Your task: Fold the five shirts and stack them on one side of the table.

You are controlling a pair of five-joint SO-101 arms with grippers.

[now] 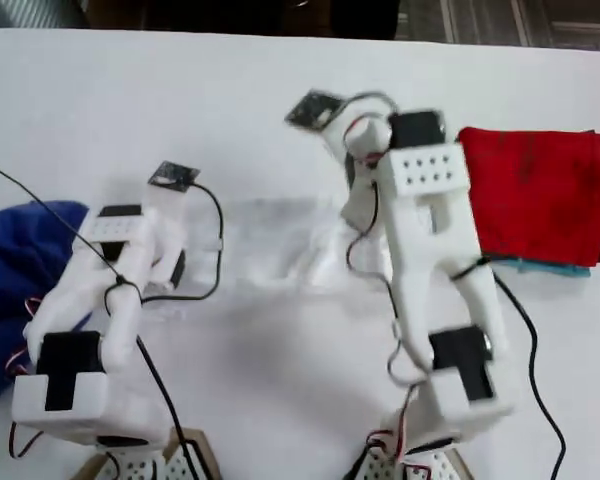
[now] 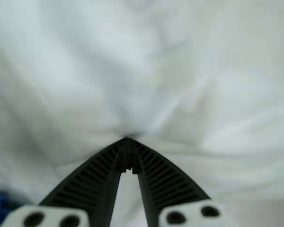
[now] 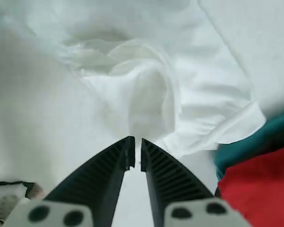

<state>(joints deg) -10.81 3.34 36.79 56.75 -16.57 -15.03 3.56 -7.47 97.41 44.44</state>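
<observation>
A white shirt [image 1: 270, 245] lies crumpled on the white table between the two arms. My left gripper [image 2: 128, 142] is shut, its tips pinching a fold of the white shirt [image 2: 142, 71]. My right gripper [image 3: 136, 142] is slightly open above the white shirt [image 3: 132, 94], close to a hem. A folded red shirt [image 1: 540, 190] tops a stack at the right side, over a teal shirt [image 1: 555, 268]. A blue shirt [image 1: 20, 260] lies bunched at the left edge.
The stack's red shirt [image 3: 260, 189] and teal shirt [image 3: 255, 142] sit just beside my right gripper. Cables trail from both arms across the table [image 1: 130, 100]. The far edge of the table is bare.
</observation>
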